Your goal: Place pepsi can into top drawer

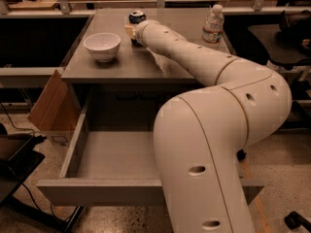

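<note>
The pepsi can [137,17], dark blue with a silver top, stands upright at the back middle of the grey table [112,67]. My gripper [132,33] is at the can, just in front of it and mostly hidden behind my white wrist. The arm stretches from the lower right across the table to it. The top drawer [97,191] is pulled wide open below the table top. The part of its floor that shows holds nothing, and my arm's elbow covers its right half.
A white bowl [102,46] sits on the table's left. A clear water bottle [213,23] stands at the back right. A cardboard sheet [48,103] leans at the table's left side. A dark chair [286,38] is at the right.
</note>
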Tool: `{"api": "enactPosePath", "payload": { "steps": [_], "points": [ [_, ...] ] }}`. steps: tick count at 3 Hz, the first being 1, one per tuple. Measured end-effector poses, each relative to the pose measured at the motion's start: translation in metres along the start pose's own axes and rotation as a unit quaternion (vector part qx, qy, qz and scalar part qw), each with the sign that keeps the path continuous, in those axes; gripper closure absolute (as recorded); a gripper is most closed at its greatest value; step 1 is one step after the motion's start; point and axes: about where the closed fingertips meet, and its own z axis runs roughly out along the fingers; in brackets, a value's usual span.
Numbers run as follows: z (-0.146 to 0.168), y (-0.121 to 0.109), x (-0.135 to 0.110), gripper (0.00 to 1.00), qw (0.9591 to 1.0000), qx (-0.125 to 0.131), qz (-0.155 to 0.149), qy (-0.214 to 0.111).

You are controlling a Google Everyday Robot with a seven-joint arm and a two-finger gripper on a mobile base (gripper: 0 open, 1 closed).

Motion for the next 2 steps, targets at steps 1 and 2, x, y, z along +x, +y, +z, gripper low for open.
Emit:
{"api": "enactPosePath", "payload": {
  "steps": [1, 2],
  "points": [
    [0.0006, 0.0008, 0.0004, 0.84, 1.0, 0.0, 0.0, 0.0],
    [0.0016, 0.0026, 0.0013, 1.0, 1.0, -0.002, 0.0, 0.001]
  ]
}}
